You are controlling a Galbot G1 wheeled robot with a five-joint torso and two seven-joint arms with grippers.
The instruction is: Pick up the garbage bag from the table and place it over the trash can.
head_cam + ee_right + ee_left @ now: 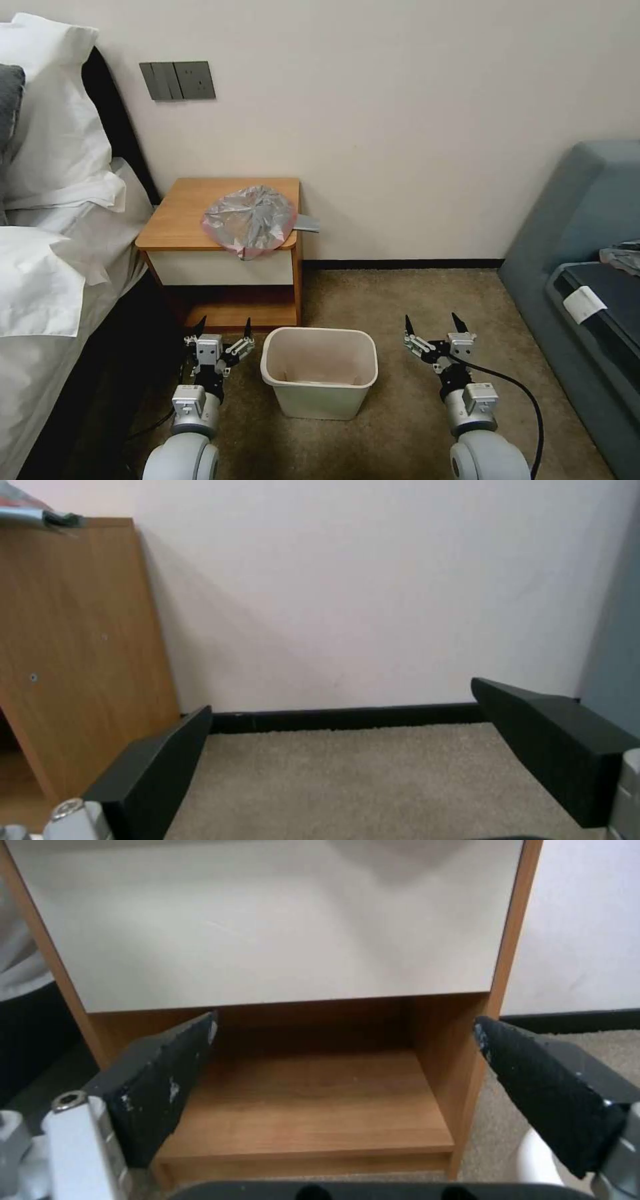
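Note:
The crinkly grey-silver garbage bag (250, 219) with a pinkish-red edge lies on the right part of the orange-brown table (183, 220), slightly overhanging its front edge. A corner of the garbage bag (40, 511) shows atop the table's side (73, 645). The cream-beige trash can (320, 370) stands on the carpet in front of the table. My left gripper (223, 328) is open, low on the trash can's left, facing the table's drawer front (267, 925) and lower shelf (307, 1100). My right gripper (433, 325) is open on the trash can's right, above the carpet.
A bed with white pillows (50, 133) runs along the left, close to my left arm. A grey-blue sofa (580, 267) with a dark case (600, 307) stands on the right. Wall and black skirting (347, 716) lie behind. Carpet spreads between trash can and sofa.

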